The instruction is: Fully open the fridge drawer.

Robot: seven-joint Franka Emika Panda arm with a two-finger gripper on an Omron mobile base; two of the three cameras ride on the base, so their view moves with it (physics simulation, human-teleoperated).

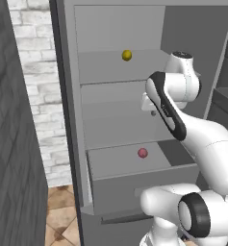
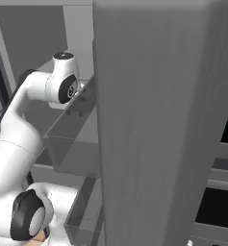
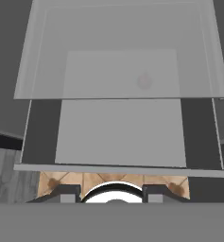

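Low in the fridge [image 1: 69, 96], the fridge drawer [image 1: 134, 190] stands pulled partway out, a small pink ball [image 1: 142, 153] lying inside it. A yellow ball [image 1: 127, 55] sits on an upper shelf [image 1: 120, 67]. The gripper [image 3: 111, 191] looks down from above the drawer, its fingertips [image 3: 68, 193] set wide apart and seemingly holding nothing.

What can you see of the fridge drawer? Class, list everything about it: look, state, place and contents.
The fridge drawer is a wide, shallow, plain grey box low in the fridge, under the flat shelves. It stands pulled partway out, its flat front panel facing the robot. A small reddish ball lies in it. The hand view looks down over its front edge.
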